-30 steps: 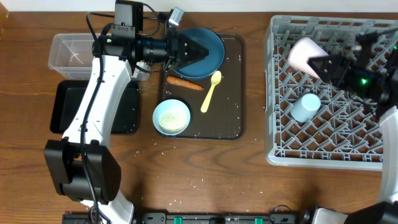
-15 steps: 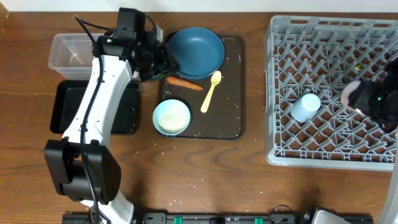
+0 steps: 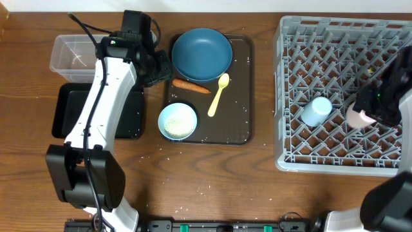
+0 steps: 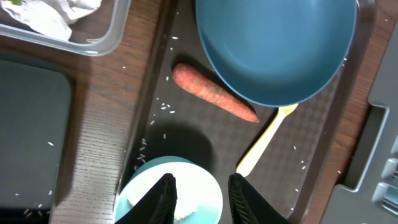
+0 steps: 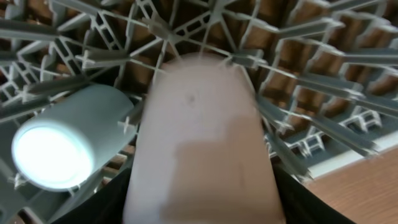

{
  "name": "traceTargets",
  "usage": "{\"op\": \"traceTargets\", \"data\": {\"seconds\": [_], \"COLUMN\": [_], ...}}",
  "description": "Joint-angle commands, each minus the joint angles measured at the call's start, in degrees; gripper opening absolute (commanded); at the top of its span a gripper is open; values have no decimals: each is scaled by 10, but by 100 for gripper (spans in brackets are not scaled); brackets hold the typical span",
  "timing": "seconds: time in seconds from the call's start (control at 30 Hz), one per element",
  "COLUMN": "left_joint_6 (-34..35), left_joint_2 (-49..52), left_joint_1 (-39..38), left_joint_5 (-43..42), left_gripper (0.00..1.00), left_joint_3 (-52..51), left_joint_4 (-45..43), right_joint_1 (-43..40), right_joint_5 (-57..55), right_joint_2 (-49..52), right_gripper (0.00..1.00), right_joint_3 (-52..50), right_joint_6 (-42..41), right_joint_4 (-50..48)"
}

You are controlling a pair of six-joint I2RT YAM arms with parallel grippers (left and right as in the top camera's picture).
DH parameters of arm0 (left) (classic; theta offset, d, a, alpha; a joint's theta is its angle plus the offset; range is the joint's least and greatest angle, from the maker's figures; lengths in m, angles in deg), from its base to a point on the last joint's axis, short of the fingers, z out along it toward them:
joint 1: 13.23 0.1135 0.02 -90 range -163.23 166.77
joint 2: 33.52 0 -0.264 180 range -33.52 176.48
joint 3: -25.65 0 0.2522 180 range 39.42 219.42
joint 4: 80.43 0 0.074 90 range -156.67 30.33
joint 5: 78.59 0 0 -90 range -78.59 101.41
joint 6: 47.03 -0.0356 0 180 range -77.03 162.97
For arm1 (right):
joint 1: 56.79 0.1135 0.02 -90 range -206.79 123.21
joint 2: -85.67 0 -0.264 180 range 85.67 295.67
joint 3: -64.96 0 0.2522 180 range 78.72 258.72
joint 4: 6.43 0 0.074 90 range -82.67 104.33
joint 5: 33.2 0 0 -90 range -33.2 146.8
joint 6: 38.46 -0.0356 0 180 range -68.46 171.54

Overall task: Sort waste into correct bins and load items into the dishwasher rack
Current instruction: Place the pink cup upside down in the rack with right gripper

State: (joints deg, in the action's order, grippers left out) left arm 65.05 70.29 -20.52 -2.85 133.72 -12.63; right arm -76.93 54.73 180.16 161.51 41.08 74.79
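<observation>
Jaws of right arm (image 3: 386, 96) clasp pink cup (image 3: 355, 117) over rack (image 3: 309, 64).

My overhead looks straight down on the table (image 3: 257, 187). Left wrist sits close above carrot (image 4: 214, 91) and plate (image 4: 277, 46), both shared overhead; right wrist, blurred, seems nearly against the rack (image 5: 323, 74).

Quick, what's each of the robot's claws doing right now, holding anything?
Left gripper: open, holding nothing.
Right gripper: closed, holding the pink cup.
</observation>
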Motion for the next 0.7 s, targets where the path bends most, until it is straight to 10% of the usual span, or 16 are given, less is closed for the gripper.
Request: {"op": "traceTargets", "data": {"seconds": [0.0,0.33,0.53,0.67], "left_joint_6": [-6,-6,-6,-6], "left_joint_2": [-1,-1,-1,-1], "left_joint_1": [-2,-2,-2,-2], "left_joint_5": [15,15,15,15], "left_gripper": [31,31,31,31], "left_joint_3": [-4,-4,-4,-4], "left_joint_4": [4,8,8,8], "right_joint_1": [-6,-6,-6,-6], "right_joint_5": [24,41,57,90], "right_joint_2": [32,78,76,63], "right_gripper": [54,59,97,99], "right_joint_3": [7,7,8,18], "right_joint_6": [-2,3,8,14], "right_joint_4": [-7,-17,-16,-13]}}
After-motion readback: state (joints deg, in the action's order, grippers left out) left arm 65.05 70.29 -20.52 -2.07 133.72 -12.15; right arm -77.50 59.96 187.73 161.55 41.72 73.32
